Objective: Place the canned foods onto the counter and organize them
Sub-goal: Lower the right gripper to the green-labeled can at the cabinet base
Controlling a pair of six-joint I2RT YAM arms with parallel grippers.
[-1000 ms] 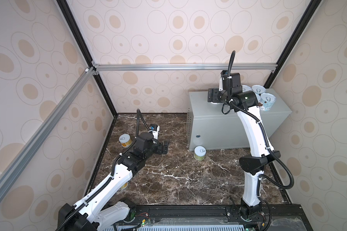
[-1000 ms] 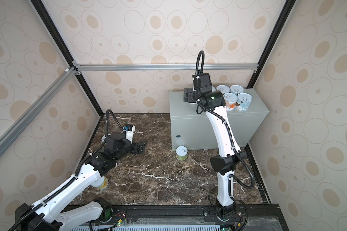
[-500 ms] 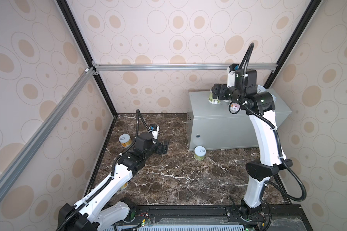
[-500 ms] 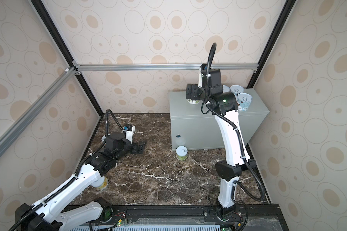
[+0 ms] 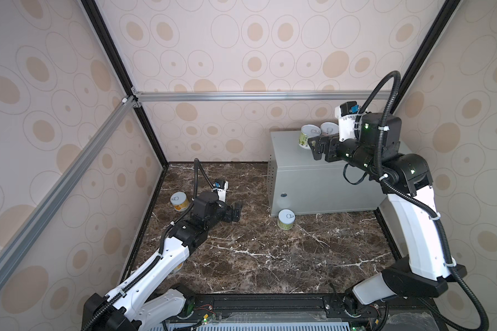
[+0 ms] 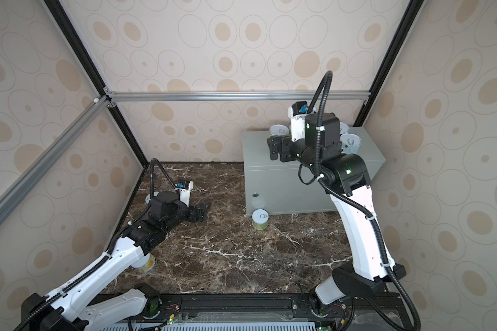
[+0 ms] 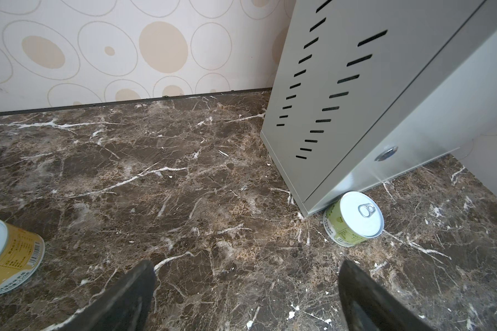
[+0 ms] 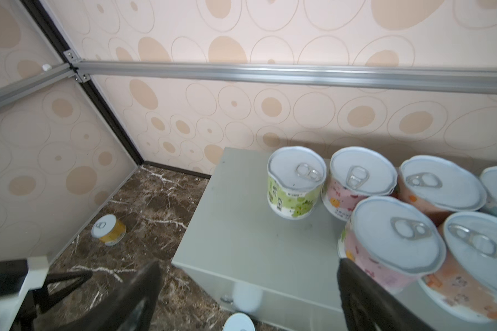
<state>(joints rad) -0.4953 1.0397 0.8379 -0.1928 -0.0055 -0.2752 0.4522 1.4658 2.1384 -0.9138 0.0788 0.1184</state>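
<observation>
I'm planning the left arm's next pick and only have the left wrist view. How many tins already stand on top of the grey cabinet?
Observer: At least six tins stand upright on the cabinet top, as the right wrist view shows.
Operator: Is the right end effector holding one?
Observer: No. The right end effector is open and empty over the cabinet top.
Operator: I see two tins on the floor. Is there a third?
Observer: Yes. In a top view, a yellow-label tin stands on the marble floor, partly hidden under the left arm.

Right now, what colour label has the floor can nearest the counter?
Light green can, best in left wrist view.
</observation>
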